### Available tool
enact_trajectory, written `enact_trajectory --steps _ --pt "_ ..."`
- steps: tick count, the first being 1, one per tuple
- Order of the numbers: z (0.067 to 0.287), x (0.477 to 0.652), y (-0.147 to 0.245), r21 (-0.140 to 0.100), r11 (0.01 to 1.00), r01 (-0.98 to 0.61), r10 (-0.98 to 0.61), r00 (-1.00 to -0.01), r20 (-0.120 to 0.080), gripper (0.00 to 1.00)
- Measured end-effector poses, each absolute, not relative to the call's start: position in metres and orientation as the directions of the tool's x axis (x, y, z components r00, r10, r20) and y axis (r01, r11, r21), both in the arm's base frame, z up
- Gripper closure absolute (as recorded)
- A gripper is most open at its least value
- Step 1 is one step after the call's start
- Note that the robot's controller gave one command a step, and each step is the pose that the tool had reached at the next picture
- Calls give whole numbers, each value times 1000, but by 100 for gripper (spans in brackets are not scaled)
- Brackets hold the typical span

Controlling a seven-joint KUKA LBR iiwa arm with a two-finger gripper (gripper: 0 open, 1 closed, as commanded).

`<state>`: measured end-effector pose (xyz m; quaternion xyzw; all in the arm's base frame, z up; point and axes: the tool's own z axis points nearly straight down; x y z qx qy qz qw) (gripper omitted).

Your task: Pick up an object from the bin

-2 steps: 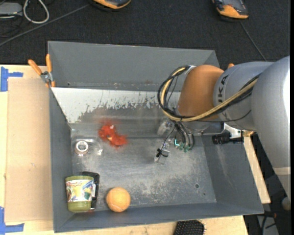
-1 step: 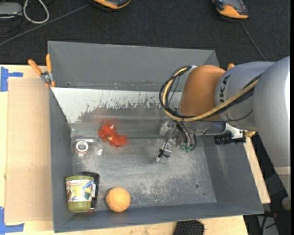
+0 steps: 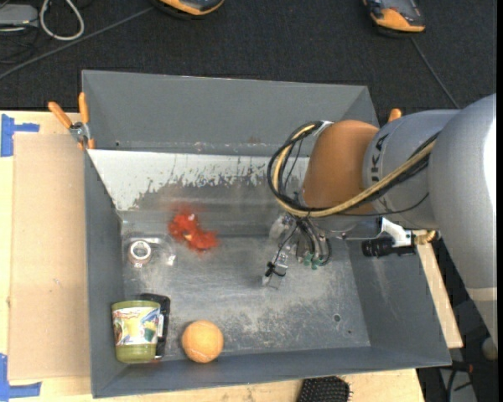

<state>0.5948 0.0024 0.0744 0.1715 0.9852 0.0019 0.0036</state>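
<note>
My gripper (image 3: 277, 264) hangs low over the bin floor, a little right of the middle, under the orange wrist cover. A red crumpled thing (image 3: 192, 231) lies to its left, near the back slope and apart from it. Further left sits a small clear ring-shaped roll (image 3: 140, 251). An orange ball (image 3: 203, 342) rests by the front wall, left of and nearer than the gripper. I see nothing held by the gripper.
A green cup with a printed label (image 3: 138, 331) stands in the front left corner beside the ball. The arm and its looped cables reach in from the right over the bin's right side.
</note>
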Motion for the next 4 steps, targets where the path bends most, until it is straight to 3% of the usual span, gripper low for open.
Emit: enact_trajectory --steps 1,2,3,4 --pt "145 589 -6 4 941 338 338 -941 -2 0" --pt "116 611 1 5 958 288 288 -958 -1 0" --pt "95 614 5 4 959 282 282 -959 0 0" --pt "74 596 64 4 929 370 370 -929 3 0"
